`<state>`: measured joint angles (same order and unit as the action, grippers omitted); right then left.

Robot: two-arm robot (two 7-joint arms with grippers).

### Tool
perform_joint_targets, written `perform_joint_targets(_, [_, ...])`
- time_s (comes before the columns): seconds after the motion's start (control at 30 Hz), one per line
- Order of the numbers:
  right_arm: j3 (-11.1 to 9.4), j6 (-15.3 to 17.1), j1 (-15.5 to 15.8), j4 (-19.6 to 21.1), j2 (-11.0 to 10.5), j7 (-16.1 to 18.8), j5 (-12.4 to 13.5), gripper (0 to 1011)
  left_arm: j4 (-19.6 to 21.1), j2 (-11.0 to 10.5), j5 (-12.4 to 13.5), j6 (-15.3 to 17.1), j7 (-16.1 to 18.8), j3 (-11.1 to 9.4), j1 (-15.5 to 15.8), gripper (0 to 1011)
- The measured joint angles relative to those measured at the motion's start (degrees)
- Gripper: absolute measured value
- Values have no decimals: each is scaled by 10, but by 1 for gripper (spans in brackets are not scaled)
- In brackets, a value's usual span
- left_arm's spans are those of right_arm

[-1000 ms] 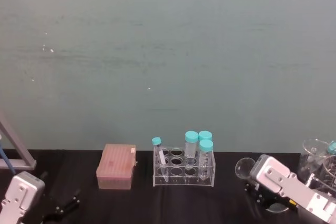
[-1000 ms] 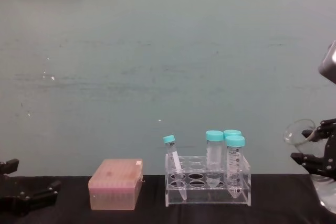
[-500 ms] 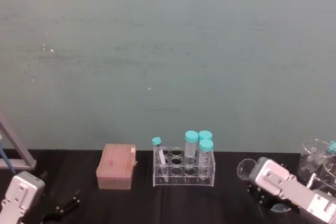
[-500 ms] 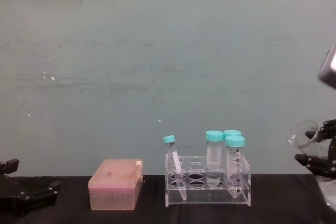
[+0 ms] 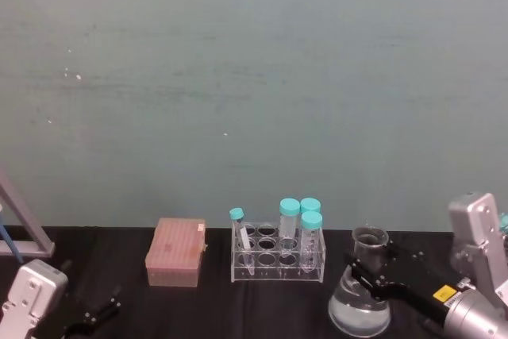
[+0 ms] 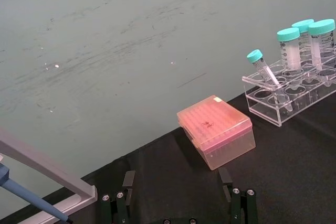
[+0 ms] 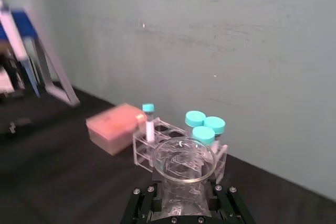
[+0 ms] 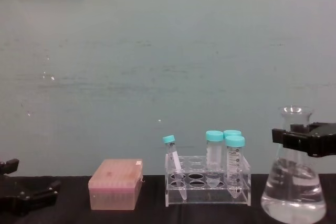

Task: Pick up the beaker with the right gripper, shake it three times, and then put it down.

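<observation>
The beaker [image 5: 361, 301] is a clear conical flask holding clear liquid. It stands upright at the table's front right, just right of the tube rack. My right gripper [image 5: 371, 274] comes in from the right and is shut on the flask's narrow neck, below the flared rim. From the chest, the beaker [image 8: 294, 195] shows large, with the right gripper [image 8: 300, 139] clamped across its neck. The right wrist view looks down on the beaker's rim [image 7: 184, 157], with the right gripper [image 7: 181, 196] around it. My left gripper [image 6: 178, 208] rests open at the front left, low over the table.
A clear rack [image 5: 278, 256] with teal-capped tubes [image 8: 234, 158] stands mid-table, close to the beaker's left side. A pink translucent box [image 5: 176, 253] sits left of the rack. A slanted pipette stand [image 6: 44, 169] is at the far left. Black table surface lies in front of the rack.
The beaker, held tilted near the right edge before, now stands upright and has moved left toward the rack. The right arm swung with it. The left arm has not moved.
</observation>
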<state>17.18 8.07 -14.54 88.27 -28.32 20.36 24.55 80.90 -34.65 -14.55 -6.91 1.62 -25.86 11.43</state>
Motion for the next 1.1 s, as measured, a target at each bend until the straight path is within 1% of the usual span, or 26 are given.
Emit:
perform_joint_targets(0.1, [-10, 0, 4, -7, 13, 7, 24, 453, 0, 0, 0, 0, 0, 0, 0, 1000])
perform_joint_targets(0.13, [-10, 0, 4, -7, 13, 7, 24, 453, 0, 0, 0, 0, 0, 0, 0, 1000])
perform_joint_targets(0.27, [-13, -7, 6, -14, 20, 11, 38, 453, 0, 0, 0, 0, 0, 0, 0, 1000])
perform_joint_targets(1.1, [-13, -11, 6, -18, 22, 12, 42, 453, 0, 0, 0, 0, 0, 0, 0, 1000])
